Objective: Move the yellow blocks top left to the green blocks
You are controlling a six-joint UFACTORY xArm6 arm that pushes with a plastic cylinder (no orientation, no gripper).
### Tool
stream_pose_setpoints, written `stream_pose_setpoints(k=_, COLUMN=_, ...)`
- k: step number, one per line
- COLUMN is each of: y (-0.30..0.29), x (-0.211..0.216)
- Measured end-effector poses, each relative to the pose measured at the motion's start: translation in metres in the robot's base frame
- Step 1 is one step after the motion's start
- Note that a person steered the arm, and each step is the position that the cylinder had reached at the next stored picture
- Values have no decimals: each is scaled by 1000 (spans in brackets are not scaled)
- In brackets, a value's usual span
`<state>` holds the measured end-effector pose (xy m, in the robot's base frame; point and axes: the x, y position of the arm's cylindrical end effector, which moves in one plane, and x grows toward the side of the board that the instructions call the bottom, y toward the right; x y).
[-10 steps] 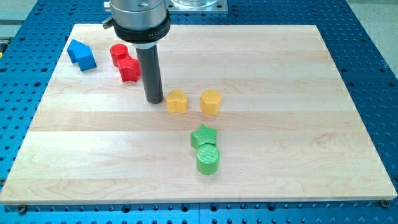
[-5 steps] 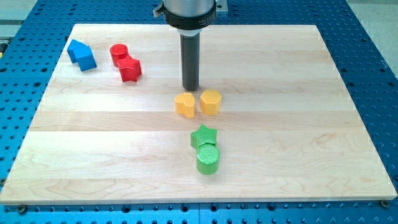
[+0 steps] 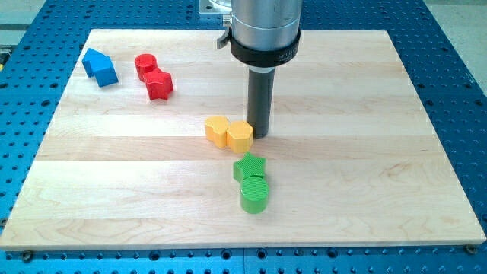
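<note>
Two yellow blocks sit side by side, touching, near the board's middle: a heart-like one on the view's left and a hexagonal one on its right. Just below them lie a green star and a green cylinder, touching each other. The hexagonal yellow block is almost against the star's top. My tip rests on the board right against the hexagonal yellow block's right side, above and right of the star.
Two blue blocks, a triangle and a cube, lie touching at the view's top left. A red cylinder and a red star-like block lie touching beside them. The wooden board sits on a blue perforated table.
My tip moved from left of the yellow blocks, around above them, to their right side. Both yellow blocks have been shoved left and slightly down, and now touch.
</note>
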<state>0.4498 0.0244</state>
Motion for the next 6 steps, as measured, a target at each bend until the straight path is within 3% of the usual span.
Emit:
stream_pose_setpoints(k=1, y=9, x=0)
stream_pose_setpoints(k=3, y=29, x=56)
stream_pose_setpoints(k=6, y=-25, x=28)
